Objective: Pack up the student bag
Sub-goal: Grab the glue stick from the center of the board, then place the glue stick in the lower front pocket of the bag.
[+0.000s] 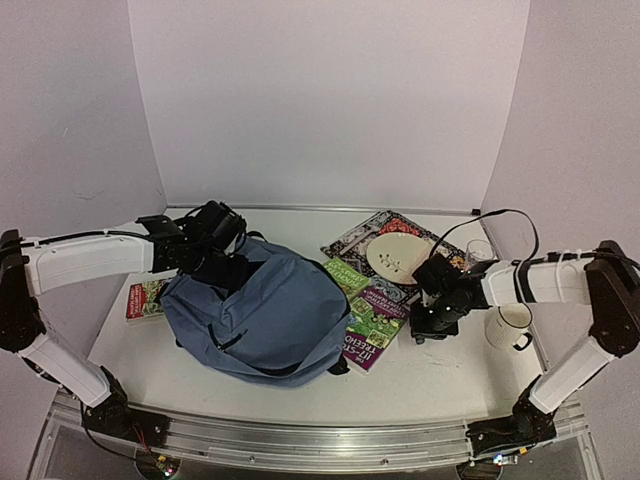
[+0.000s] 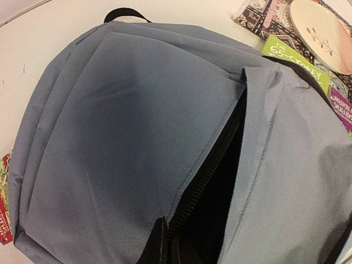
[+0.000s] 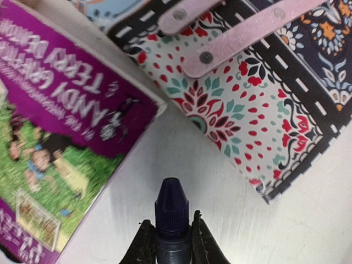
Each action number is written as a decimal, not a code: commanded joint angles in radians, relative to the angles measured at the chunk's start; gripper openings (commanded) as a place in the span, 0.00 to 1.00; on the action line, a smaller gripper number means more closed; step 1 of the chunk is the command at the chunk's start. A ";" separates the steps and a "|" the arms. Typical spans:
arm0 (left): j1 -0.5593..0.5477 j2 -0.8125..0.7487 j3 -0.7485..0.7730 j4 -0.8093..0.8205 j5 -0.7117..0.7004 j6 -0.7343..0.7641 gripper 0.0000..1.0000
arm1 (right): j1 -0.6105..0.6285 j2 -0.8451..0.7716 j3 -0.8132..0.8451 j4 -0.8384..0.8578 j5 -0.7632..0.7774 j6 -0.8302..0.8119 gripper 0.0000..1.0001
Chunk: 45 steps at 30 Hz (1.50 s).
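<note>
The student bag (image 1: 265,310), soft grey-blue with black zip lines, lies in the middle of the table with its main zip open onto a dark inside (image 2: 220,192). My left gripper (image 1: 218,255) is at the bag's far upper edge. In the left wrist view its black fingers (image 2: 157,245) are pinched shut on the fabric lip beside the zipper. My right gripper (image 3: 171,225) hovers low over bare table right of the books, shut on a dark blue ribbed-cap marker or small bottle (image 3: 171,203). In the top view the right gripper (image 1: 430,325) is next to the purple book (image 1: 375,320).
A green book (image 1: 345,272) and the purple book (image 3: 55,137) lie partly under the bag's right side. Behind them are a patterned mat (image 1: 345,240) and a round pale plate (image 1: 400,255). A white mug (image 1: 508,325) and a glass (image 1: 480,250) stand at the right. A red book (image 1: 145,298) lies at the left.
</note>
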 commanded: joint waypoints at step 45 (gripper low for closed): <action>-0.074 -0.055 0.077 0.154 0.414 -0.194 0.00 | 0.295 0.453 0.788 0.321 -0.315 0.160 0.03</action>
